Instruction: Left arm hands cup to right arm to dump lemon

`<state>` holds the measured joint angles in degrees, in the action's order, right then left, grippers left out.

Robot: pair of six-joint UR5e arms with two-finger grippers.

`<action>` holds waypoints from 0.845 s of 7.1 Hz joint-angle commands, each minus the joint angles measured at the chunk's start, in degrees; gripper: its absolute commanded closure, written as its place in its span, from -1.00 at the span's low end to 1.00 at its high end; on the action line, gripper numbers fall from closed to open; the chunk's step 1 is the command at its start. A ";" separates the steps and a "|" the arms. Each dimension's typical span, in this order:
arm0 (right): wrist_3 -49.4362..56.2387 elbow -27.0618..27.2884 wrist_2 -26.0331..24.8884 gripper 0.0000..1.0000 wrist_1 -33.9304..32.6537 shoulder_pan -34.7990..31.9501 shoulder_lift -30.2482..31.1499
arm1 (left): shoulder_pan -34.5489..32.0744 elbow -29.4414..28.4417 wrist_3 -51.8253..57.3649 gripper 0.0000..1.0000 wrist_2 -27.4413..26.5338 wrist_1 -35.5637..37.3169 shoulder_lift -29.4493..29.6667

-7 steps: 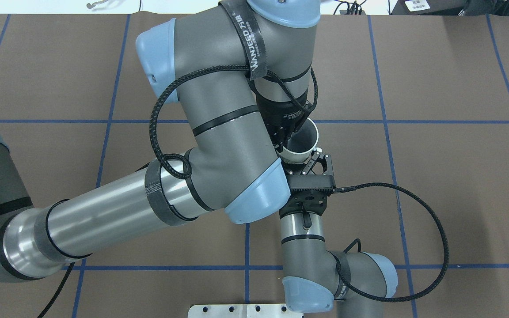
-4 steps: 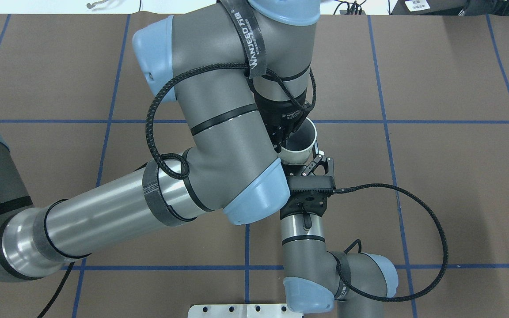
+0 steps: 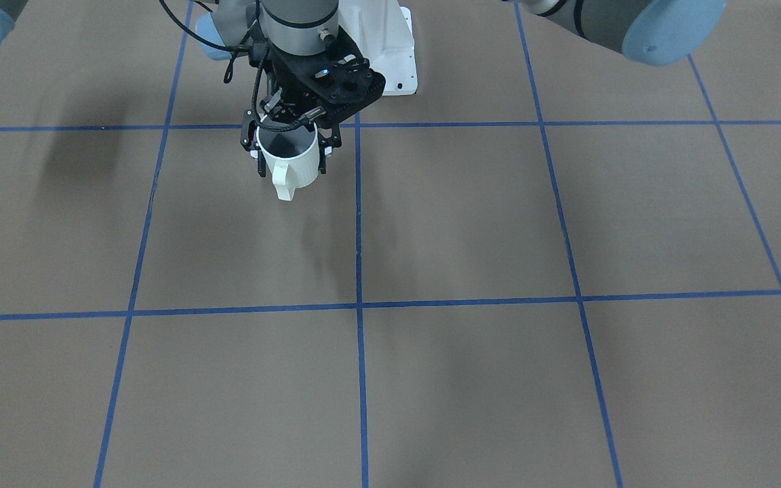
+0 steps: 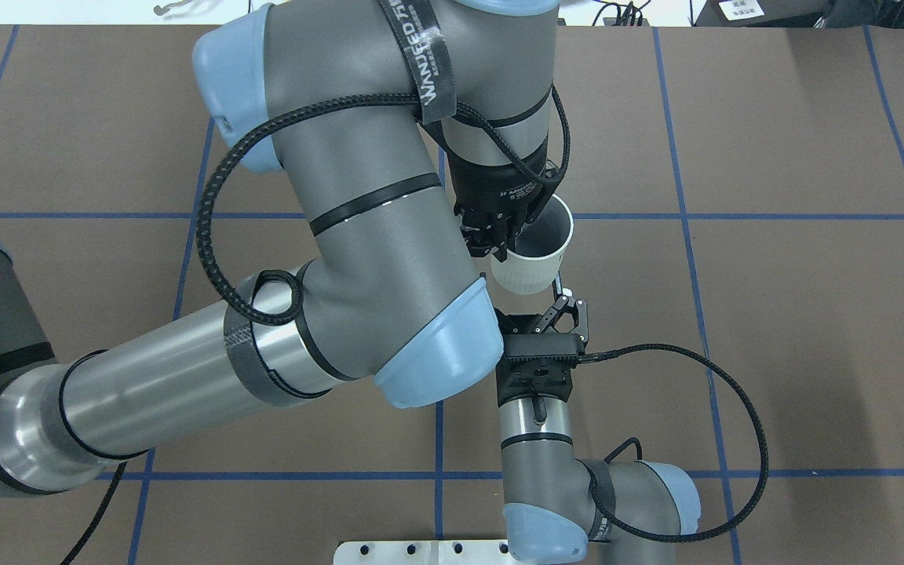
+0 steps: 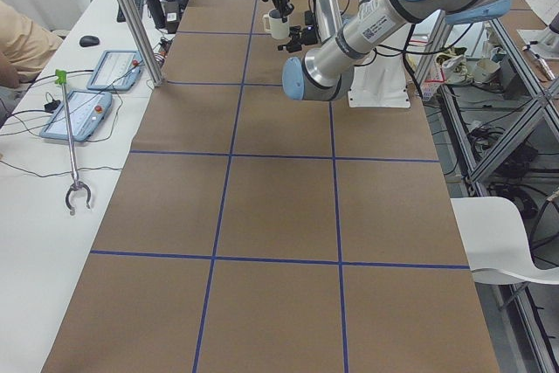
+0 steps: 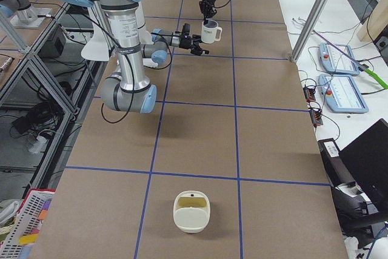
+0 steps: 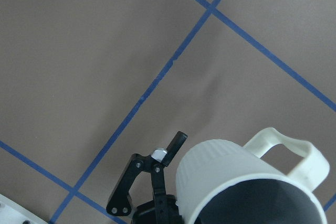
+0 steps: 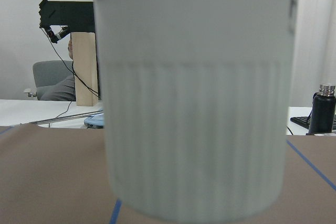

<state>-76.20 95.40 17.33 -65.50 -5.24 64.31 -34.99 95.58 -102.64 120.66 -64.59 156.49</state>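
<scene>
The off-white cup (image 4: pixel 537 259) hangs upright in the air, its handle pointing away from the robot. My left gripper (image 4: pixel 493 234) comes down from above and is shut on the cup's rim. My right gripper (image 4: pixel 550 308) reaches in level from the robot's side, open, just short of the cup's wall. One of its fingers (image 7: pixel 176 142) shows beside the ribbed cup (image 7: pixel 231 177) with a gap between them. The cup (image 8: pixel 194 103) fills the right wrist view. In the front view the cup (image 3: pixel 292 166) sits between the right gripper's fingers. No lemon shows; the cup's inside looks dark grey.
The brown table (image 4: pixel 797 329) has a blue tape grid. A cream container (image 6: pixel 192 211) stands far down the table on my right. The white robot base (image 3: pixel 390 54) is behind the arms. A side bench holds pendants (image 6: pixel 342 92).
My left arm has risen with the cup, which now sits farther from the right gripper. The right gripper has drawn back slightly and stays open.
</scene>
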 commanded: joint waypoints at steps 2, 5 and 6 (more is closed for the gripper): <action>0.69 1.18 11.01 -1.00 0.37 -3.17 1.25 | -2.53 14.22 5.65 1.00 -0.16 -0.01 -9.83; 12.61 13.12 34.55 -1.00 0.38 -13.35 11.35 | -6.65 21.84 26.19 1.00 -0.69 -0.71 -28.04; 18.05 15.32 43.49 -1.00 0.38 -18.52 14.41 | -9.80 24.63 34.96 1.00 -0.43 -2.45 -36.00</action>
<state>-64.05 107.79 50.84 -65.13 -18.36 75.34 -41.76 117.55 -77.27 120.08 -65.63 128.74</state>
